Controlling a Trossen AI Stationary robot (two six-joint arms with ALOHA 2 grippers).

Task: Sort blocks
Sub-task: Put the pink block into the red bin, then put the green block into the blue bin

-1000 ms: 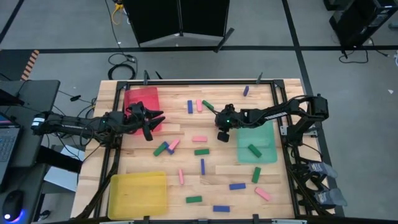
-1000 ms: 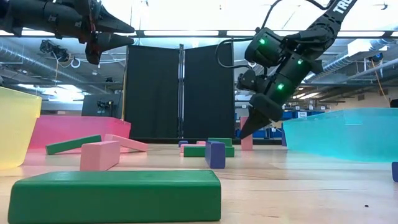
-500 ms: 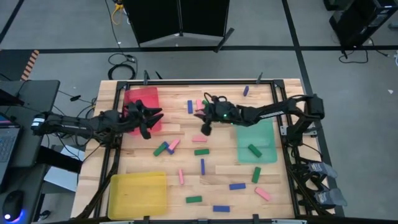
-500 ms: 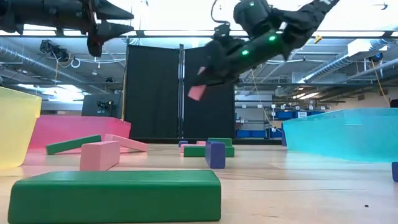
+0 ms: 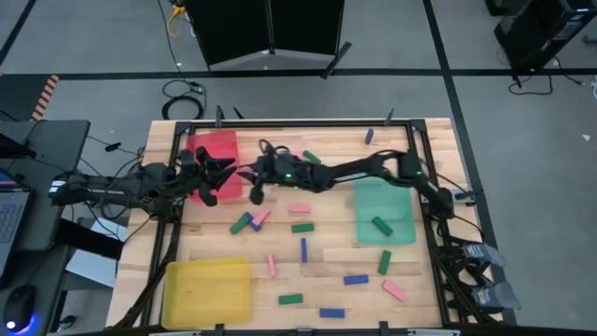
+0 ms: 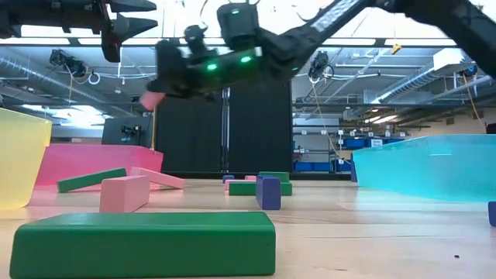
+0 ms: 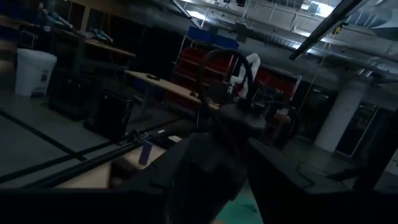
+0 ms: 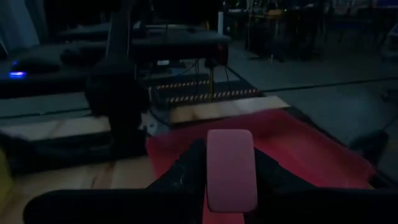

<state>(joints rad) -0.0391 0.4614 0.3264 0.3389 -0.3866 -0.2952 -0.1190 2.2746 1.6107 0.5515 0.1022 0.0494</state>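
My right gripper [image 5: 252, 179] reaches across the table to the near right edge of the red tray [image 5: 213, 147]. It is shut on a pink block [image 8: 230, 167], held high above the table; the block also shows in the low view [image 6: 153, 99]. My left gripper [image 5: 213, 177] hovers open and empty over the red tray, close beside the right gripper. Other pink, green and blue blocks lie flat on the wooden table, among them a small cluster [image 5: 248, 221]. One green block [image 5: 381, 225] lies in the green tray [image 5: 396, 198]. My right gripper pinches the pink block by its two long sides [image 8: 210, 177] between its two fingers. The fingers come nearly level from the table's right side and lie along the block. The block's free end [image 6: 149, 101] sticks out past the fingertips, lifted clear above the table.
A yellow tray [image 5: 207, 287] stands at the near left. Loose blocks are scattered over the middle and near part of the table, such as a green one [image 5: 291, 300] and a pink one [image 5: 395, 291]. A big green block [image 6: 147, 242] lies close before the low camera.
My right gripper has lifted the pink block off the table's middle and carried it up and toward the table's left edge, to the red tray. The arm has stretched out nearly level. My left gripper has drawn back a little toward the left edge and stays open.
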